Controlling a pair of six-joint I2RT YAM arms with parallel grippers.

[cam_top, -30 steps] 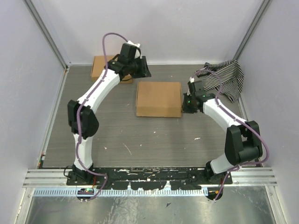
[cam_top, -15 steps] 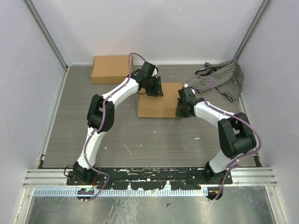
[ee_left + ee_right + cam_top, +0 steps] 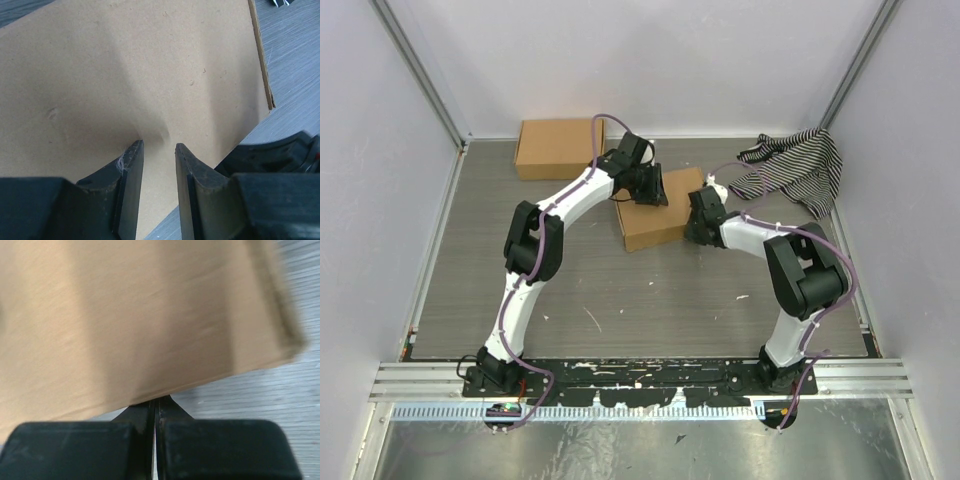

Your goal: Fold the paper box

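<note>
The paper box (image 3: 658,225) lies closed and flat in the middle of the table, turned askew. My left gripper (image 3: 653,193) rests on its top near the middle. In the left wrist view its fingers stand a little apart (image 3: 157,145), their tips pressing the brown lid (image 3: 150,75), with nothing between them. My right gripper (image 3: 693,228) is at the box's right edge. In the right wrist view it is shut (image 3: 156,401), its tips against the lower edge of the box (image 3: 125,315).
A smaller brown cardboard box (image 3: 558,148) sits at the back left by the wall. A black-and-white striped cloth (image 3: 798,172) lies at the back right. Walls close in the table on three sides.
My left arm came down onto the middle box. My right gripper pushed left, and the box turned counterclockwise and slid a little left.
</note>
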